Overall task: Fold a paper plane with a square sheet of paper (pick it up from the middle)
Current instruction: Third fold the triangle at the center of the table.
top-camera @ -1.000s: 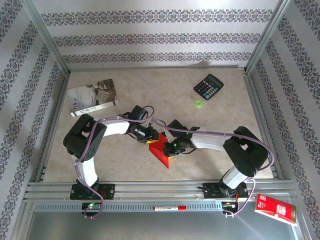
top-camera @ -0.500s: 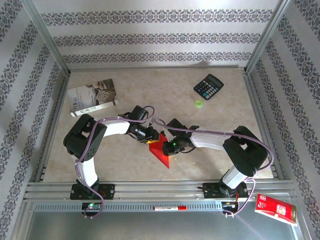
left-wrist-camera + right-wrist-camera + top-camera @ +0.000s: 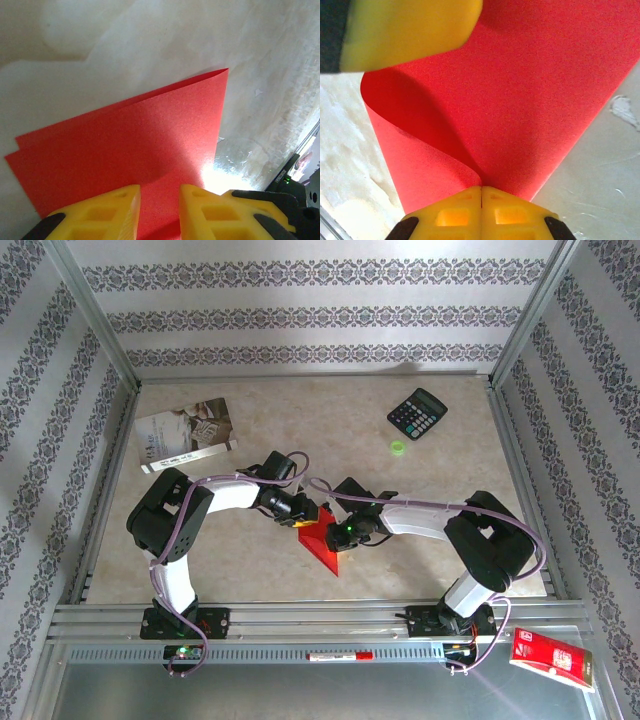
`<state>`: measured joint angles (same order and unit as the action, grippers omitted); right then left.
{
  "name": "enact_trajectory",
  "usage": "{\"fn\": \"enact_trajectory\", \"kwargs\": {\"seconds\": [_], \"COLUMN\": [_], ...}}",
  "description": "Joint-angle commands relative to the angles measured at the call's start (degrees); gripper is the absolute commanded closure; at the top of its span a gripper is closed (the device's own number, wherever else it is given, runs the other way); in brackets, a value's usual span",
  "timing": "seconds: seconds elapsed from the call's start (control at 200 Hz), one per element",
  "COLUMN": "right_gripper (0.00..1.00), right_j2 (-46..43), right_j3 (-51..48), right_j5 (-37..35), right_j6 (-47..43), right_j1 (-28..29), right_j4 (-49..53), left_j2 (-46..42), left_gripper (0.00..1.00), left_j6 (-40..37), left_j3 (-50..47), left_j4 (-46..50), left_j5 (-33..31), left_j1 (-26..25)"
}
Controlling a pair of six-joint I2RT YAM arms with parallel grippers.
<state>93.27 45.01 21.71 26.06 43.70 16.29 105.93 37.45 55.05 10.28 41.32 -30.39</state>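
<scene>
Table (image 3: pixel 450 490) is stretching stone-patterned under everything, with 2 arms reaching in from its near edge and meeting just left of the middle. At the far left a grey-white booklet (image 3: pixel 185 433) is lying flat, well apart from the work. Between the arms the red sheet of paper (image 3: pixel 328 552) is sitting on the table, folded over so that 2 layers are showing, 1 edge peeking past the other. I'm judging it light, thin and limp: it is bowing into a soft curl where it is being held, so it will be creasing wherever it gets squeezed and sliding easily on that smooth top. A hold close to the fold, with the other side pressing it flat, is looking like the safest place. The black calculator (image 3: pixel 417 413) is resting at the far right, and a glossy red packet (image 3: pixel 552 658) is lying off the table on the front ledge. The right gripper (image 3: pixel 481 189) is pressing its yellow fingers (image 3: pixel 455 207) tight together, pinching the paper's curled edge. The left gripper (image 3: pixel 160 192) is standing with its fingers slightly apart over the sheet, gripping nothing that I can make out. Smallest, a green cap (image 3: pixel 398 448) is sitting near the calculator.
</scene>
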Motion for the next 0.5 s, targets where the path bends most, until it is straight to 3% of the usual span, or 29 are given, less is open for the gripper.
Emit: {"fn": "enact_trajectory", "kwargs": {"seconds": [0.0, 0.495], "right_gripper": [0.95, 0.95], "right_j2": [-0.61, 0.97], "right_j3": [0.69, -0.27], "right_j5": [-1.6, -1.24], "right_j6": [-1.41, -0.69], "right_j1": [-0.72, -0.67], "right_j4": [1.57, 1.02], "left_j2": [2.18, 1.84], "left_gripper": [0.73, 0.72], "left_j6": [-1.39, -1.17], "left_j3": [-0.26, -0.22], "left_j4": [4.22, 4.31], "left_j5": [-3.15, -3.09], "left_j1": [-1.39, -1.47]}}
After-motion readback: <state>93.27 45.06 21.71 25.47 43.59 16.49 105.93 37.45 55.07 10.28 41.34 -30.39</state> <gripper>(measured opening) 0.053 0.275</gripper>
